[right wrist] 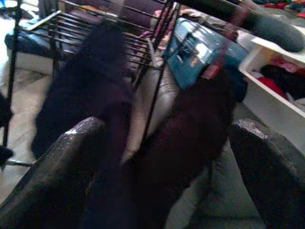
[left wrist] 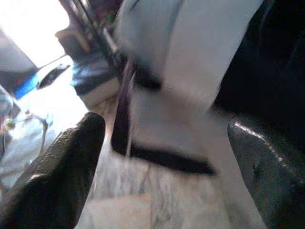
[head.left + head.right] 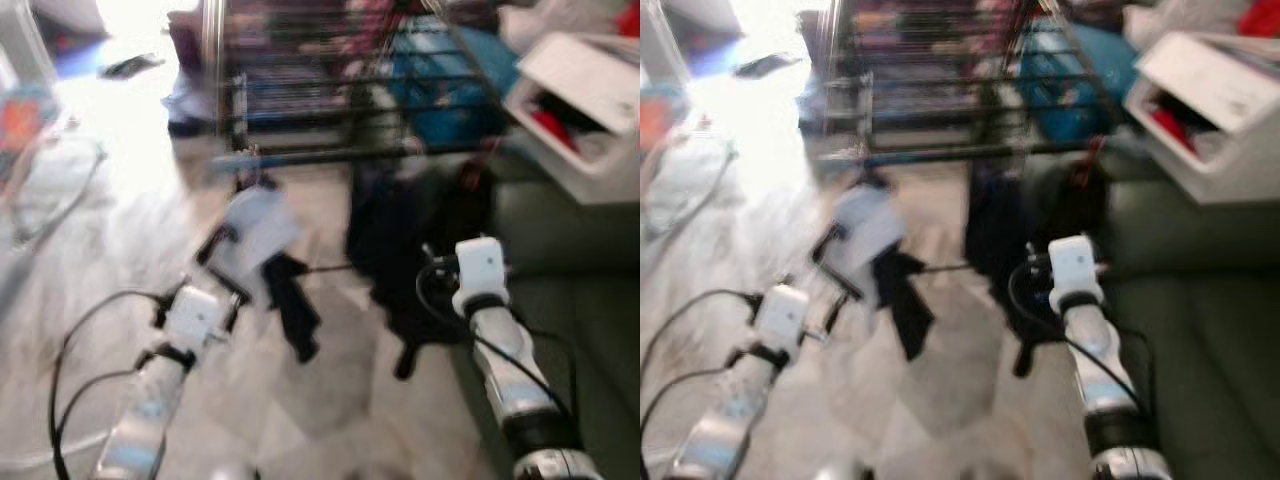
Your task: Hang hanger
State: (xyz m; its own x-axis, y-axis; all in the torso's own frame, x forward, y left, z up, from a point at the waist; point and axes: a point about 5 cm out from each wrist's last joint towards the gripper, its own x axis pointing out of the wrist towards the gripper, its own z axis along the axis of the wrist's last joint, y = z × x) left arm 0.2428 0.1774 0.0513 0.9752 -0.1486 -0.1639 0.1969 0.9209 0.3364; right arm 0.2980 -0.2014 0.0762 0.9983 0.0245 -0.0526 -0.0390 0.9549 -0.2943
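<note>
Left gripper point(image 2: 162, 157): glossy black fingers spread apart, holding nothing.
Right gripper point(image 1: 167, 162): fingers apart, nothing between.
Hanger: cannot tell, blurred.
Drying rack point(image 3: 330, 110): thin black metal bars; dark cloth point(image 3: 400, 240) and pale cloth point(image 3: 255, 235) hang below.

My two head cameras sit high and look forward and down, and both show the same blurry scene from a little apart: the black drying rack point(image 3: 340, 110), the dark clothes point(image 3: 400, 240) hanging from it, the pale floor point(image 3: 330, 380) and both arms. My left wrist camera looks along its end effector point(image 2: 162, 157), very near a pale cloth point(image 2: 190, 57). My right wrist camera looks along its end effector point(image 1: 167, 162), close to the same dark clothes and rack.
</note>
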